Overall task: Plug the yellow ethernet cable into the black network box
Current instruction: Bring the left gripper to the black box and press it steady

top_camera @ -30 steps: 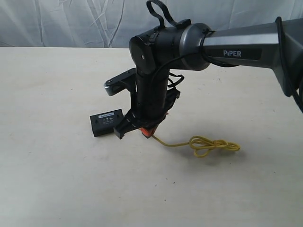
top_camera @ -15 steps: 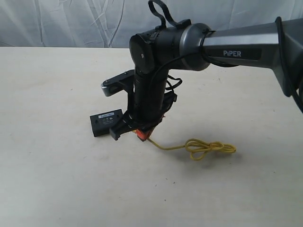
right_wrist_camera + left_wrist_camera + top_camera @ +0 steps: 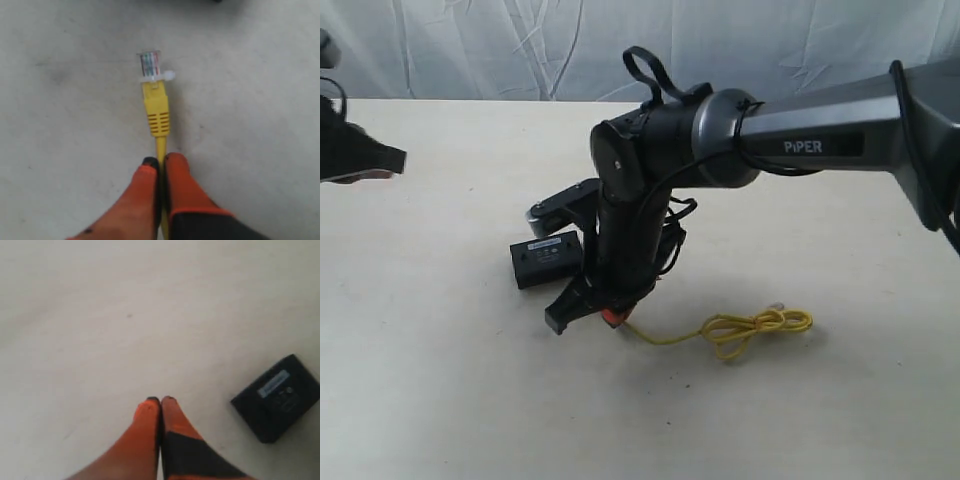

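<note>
The black network box [image 3: 548, 259] lies flat on the table with its pale label up; it also shows in the left wrist view, black network box [image 3: 277, 397]. My right gripper [image 3: 611, 316] hangs just in front of the box, a little to its right, shut on the yellow ethernet cable [image 3: 665, 338]. In the right wrist view the cable's clear plug [image 3: 150, 64] and yellow boot stick out past the right gripper [image 3: 161, 161], pointing over bare table. The cable's knotted loop [image 3: 748, 326] trails right on the table. My left gripper [image 3: 365, 160] sits at the far left edge; the left gripper [image 3: 161, 400] is shut and empty.
The right arm [image 3: 800, 130] stretches across from the right, above the table's middle. A wrinkled white cloth [image 3: 470, 50] backs the pale table [image 3: 440, 380].
The right gripper has moved down and slightly left with the cable, dragging the loop leftwards. The left gripper has come into view at the left edge. The box has not moved.
</note>
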`<state>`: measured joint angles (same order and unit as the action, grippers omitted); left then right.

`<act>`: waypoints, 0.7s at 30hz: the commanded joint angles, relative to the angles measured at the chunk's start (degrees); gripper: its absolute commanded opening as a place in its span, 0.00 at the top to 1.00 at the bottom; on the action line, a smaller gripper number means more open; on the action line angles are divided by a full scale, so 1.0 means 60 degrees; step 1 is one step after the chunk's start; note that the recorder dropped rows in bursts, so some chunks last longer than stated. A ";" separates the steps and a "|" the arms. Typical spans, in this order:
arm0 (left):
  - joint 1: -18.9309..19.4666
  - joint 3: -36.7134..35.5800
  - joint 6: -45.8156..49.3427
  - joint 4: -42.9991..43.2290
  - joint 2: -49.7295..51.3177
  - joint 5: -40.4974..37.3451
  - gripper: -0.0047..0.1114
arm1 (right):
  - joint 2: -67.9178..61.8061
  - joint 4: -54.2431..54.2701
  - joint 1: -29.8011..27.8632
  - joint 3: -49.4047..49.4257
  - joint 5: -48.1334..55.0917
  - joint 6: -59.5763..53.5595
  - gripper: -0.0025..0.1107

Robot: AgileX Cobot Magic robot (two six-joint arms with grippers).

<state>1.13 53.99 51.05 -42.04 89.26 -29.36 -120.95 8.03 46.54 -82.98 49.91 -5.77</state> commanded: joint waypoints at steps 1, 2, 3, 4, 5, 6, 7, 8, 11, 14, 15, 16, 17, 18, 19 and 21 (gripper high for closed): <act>-0.0015 0.1545 0.3070 -0.2855 0.2377 -0.0884 0.96 | 0.0122 -0.0016 0.0209 0.0101 -0.0409 -0.0060 0.98; -0.0015 0.1997 0.3100 -0.3022 0.2863 -0.0987 0.96 | 0.0122 -0.0016 0.0206 0.0101 -0.0448 -0.0060 0.98; -0.0015 0.2284 0.3100 -0.3104 0.3321 -0.1150 0.96 | 0.0122 -0.0016 0.0206 0.0101 -0.0483 -0.0060 0.98; -0.0015 0.2603 0.3100 -0.3146 0.3769 -0.1393 0.96 | 0.0122 -0.0039 0.0206 0.0101 -0.0515 -0.0060 0.98; -0.0015 0.2907 0.3100 -0.3220 0.4179 -0.1757 0.96 | 0.0122 -0.0040 0.0206 0.0101 -0.0584 -0.0163 0.98; -0.0015 0.3129 0.3100 -0.3292 0.4493 -0.2162 0.96 | 0.0122 -0.0040 0.0206 0.0101 -0.0642 -0.0260 0.98; -0.0015 0.3368 0.3100 -0.3338 0.4846 -0.2770 0.96 | 0.0122 -0.0040 0.0206 0.0101 -0.0702 -0.0349 0.98; -0.0015 0.3574 0.3100 -0.3351 0.5151 -0.3240 0.96 | 0.0122 -0.0040 0.0206 0.0101 -0.0745 -0.0369 0.98; -0.0104 0.3905 0.3100 -0.3351 0.5743 -0.3892 0.96 | 0.0122 -0.0040 0.0206 0.0101 -0.0783 -0.0390 0.98; -0.0325 0.3909 0.3100 -0.3333 0.6065 -0.3849 0.96 | 0.0122 -0.0040 0.0206 0.0101 -0.0804 -0.0470 0.98; -0.0409 0.3909 0.3100 -0.3333 0.6124 -0.3849 0.96 | 0.0122 -0.0040 0.0206 0.0101 -0.0824 -0.0584 0.98; -0.0504 0.3909 0.3119 -0.3333 0.6198 -0.3849 0.96 | 0.0122 -0.0040 0.0206 0.0101 -0.0852 -0.0725 0.98; -0.0598 0.3909 0.3138 -0.3333 0.6230 -0.3849 0.96 | 0.0122 -0.0040 0.0206 0.0101 -0.0904 -0.0874 0.98; -0.0691 0.3909 0.3138 -0.3312 0.6257 -0.3830 0.96 | 0.0122 -0.0082 0.0206 0.0101 -0.0924 -0.0893 0.98; -0.0767 0.3909 0.3138 -0.3294 0.6257 -0.3830 0.96 | 0.0122 -0.0169 0.0206 0.0101 -0.0942 -0.0893 0.98; -0.0850 0.3909 0.3042 -0.3124 0.6257 -0.3779 0.96 | 0.0122 -0.0441 0.0206 0.0101 -0.0942 -0.0893 0.98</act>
<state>-3.00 77.10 69.52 -61.40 126.80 -51.65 -120.95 7.53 47.71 -82.58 44.70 -10.28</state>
